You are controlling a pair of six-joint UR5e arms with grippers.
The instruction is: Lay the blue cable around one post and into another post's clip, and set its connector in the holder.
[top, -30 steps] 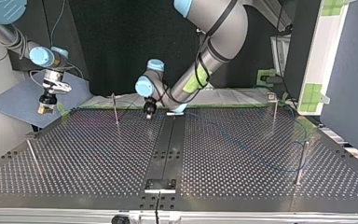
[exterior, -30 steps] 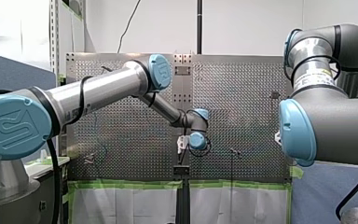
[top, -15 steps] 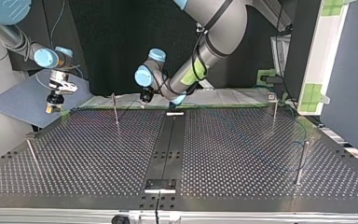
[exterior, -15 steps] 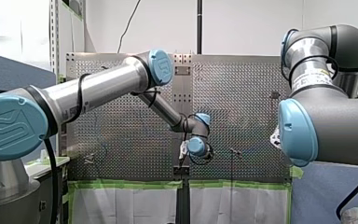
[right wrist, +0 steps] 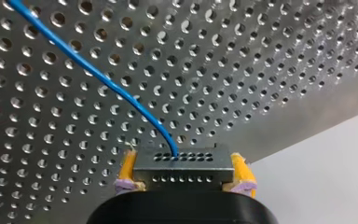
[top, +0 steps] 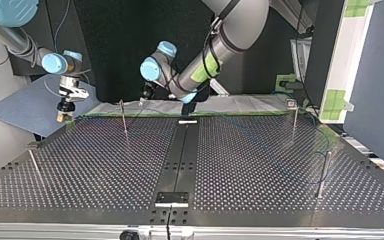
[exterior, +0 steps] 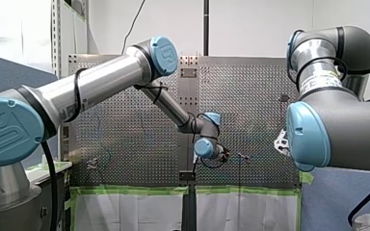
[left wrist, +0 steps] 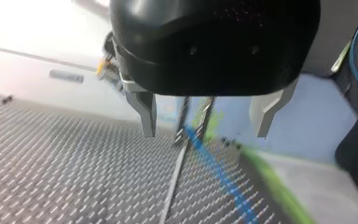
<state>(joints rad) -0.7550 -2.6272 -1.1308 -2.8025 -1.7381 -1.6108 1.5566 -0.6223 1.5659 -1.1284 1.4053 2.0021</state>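
Change: since a second ago, my left hand [top: 143,98] swings from the middle of the table [top: 260,165] toward the top view's left and rises, nearing a post [top: 124,122].
Left hand: released, fingers spread; the post stands ahead, between them.
Right hand [top: 66,114]: clenched on the connector [right wrist: 182,167], over the table's edge at the top view's left.
Cable [right wrist: 103,77]: blue, runs from the connector across the table.
Meaning: routing at this post is likely next; the connector is not yet set down.

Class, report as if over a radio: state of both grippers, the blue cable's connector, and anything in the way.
Left gripper open, empty. Right gripper shut on connector, blue cable trailing from it. Post stands just ahead of left gripper.
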